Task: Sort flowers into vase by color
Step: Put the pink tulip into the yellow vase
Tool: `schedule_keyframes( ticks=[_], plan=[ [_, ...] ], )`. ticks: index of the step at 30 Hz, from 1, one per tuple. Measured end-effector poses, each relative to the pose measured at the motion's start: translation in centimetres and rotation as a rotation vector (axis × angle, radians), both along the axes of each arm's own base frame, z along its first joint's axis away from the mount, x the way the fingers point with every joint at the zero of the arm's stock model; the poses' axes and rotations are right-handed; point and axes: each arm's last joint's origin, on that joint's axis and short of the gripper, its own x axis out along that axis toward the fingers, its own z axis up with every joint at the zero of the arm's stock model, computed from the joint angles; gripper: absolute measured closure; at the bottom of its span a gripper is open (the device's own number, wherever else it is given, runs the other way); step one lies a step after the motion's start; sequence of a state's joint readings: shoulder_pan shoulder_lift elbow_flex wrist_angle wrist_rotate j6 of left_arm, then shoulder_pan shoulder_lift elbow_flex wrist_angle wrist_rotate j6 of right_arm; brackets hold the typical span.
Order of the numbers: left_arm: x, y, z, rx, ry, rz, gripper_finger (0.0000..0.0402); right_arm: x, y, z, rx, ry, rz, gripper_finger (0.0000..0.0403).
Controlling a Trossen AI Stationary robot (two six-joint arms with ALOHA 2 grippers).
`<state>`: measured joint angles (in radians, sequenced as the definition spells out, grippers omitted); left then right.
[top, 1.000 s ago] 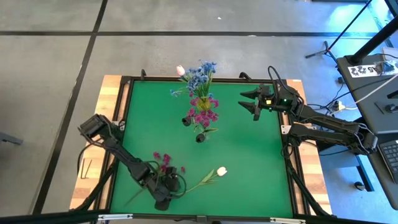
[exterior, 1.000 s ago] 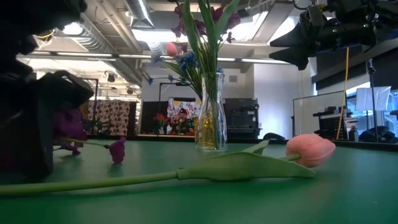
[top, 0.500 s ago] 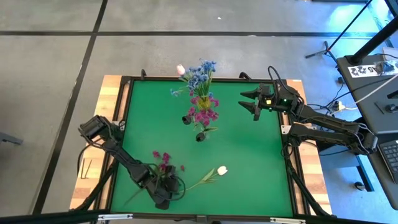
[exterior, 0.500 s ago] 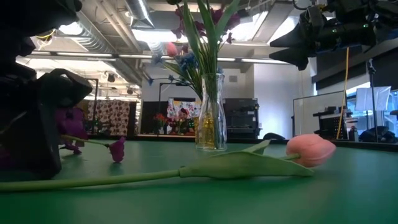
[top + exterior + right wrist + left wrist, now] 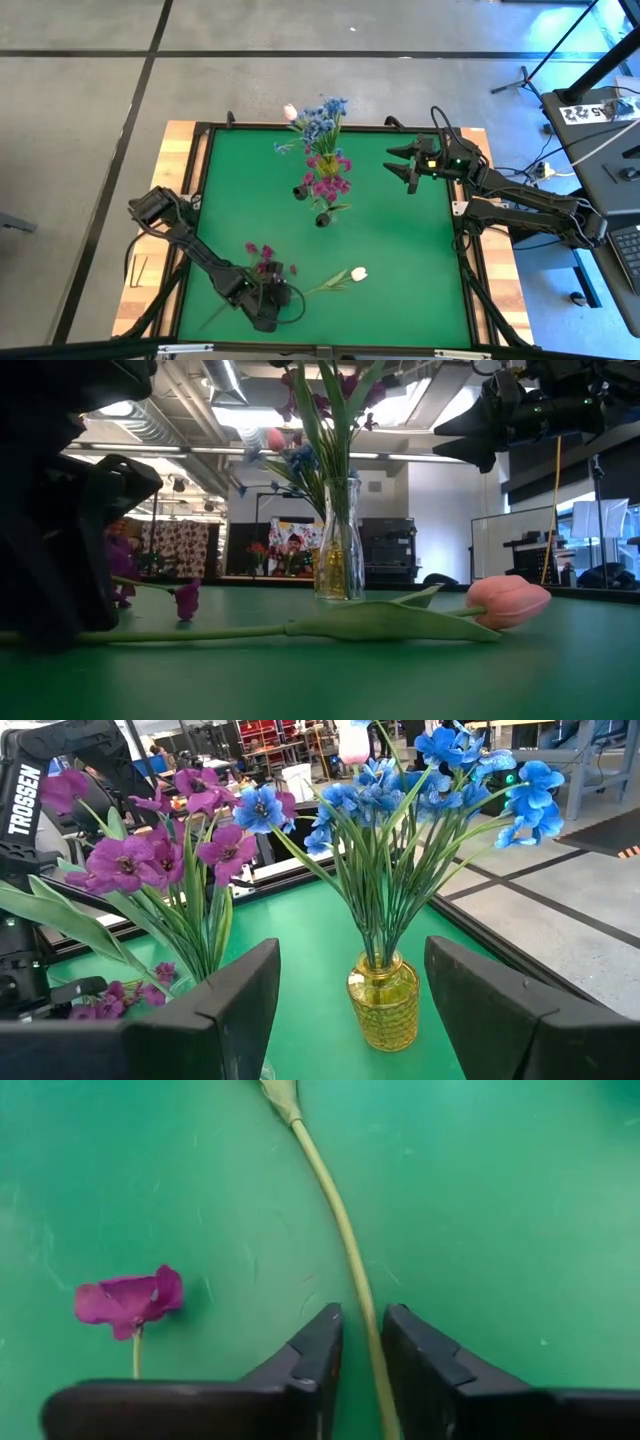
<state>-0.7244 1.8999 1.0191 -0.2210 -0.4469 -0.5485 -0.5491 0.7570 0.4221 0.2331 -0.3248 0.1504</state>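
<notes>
Faintly, "TROSSEN" on left arm.

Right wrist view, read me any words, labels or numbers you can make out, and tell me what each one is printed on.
"TROSSEN": white letters running up the dark left arm behind the magenta flowers.
The signs and posters in the room behind are too small to read.
Nothing readable on the yellow vase.
</notes>
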Motion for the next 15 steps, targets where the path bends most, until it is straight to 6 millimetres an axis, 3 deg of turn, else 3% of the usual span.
schedule_keyframes(
  ticks=[9,15],
  plan=[
    [0.48,0.54,0.09,-0.076,0.023,0.070,0.0391,0.00,0.00,-0.05,0.003,0.004,0.000,0.0155],
    [0.97,0.68,0.36,-0.119,0.022,0.097,0.0400,-0.01,0.00,-0.05,0.004,0.004,0.000,0.0155]
  ],
)
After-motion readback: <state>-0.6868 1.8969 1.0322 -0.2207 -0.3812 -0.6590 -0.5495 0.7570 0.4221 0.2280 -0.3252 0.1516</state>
